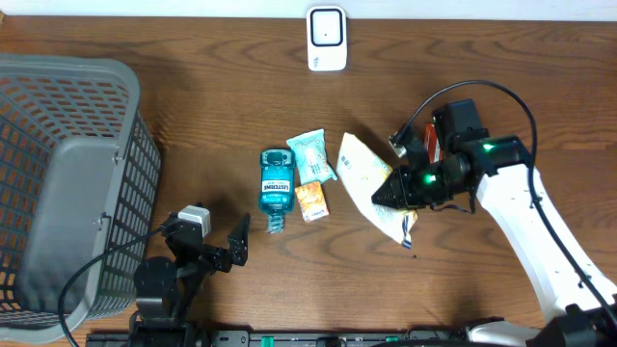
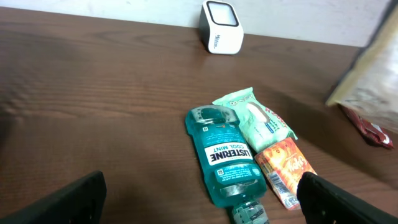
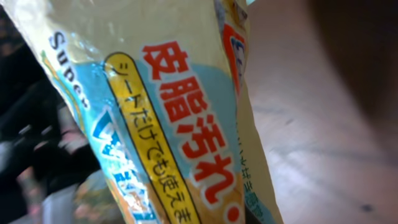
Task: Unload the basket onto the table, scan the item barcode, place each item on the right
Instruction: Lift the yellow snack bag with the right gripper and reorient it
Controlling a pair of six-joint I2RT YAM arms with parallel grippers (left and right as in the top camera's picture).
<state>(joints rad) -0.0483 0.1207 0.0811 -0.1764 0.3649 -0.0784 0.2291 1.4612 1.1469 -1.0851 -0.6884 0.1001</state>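
1. Plastic, glossy yellow with red and blue Japanese print, makes up the crinkled pouch (image 1: pixel 366 178); the right hand (image 1: pixel 393 193) is clenched on its edge, holding it tilted near the middle of the worktop (image 1: pixel 193 96).
2. Released, the left hand (image 1: pixel 217 239) rests with fingers spread wide near the basket (image 1: pixel 145 164).
3. See-through blue-green bottle (image 1: pixel 276 183) lies flat, just beside a soft green packet (image 1: pixel 311 154) and an orange packet (image 1: pixel 310 200).
4. Boxy white scanner (image 1: pixel 327 39) stands at the far edge.
5. Grey mesh forms the basket; the worktop is dark wood grain.
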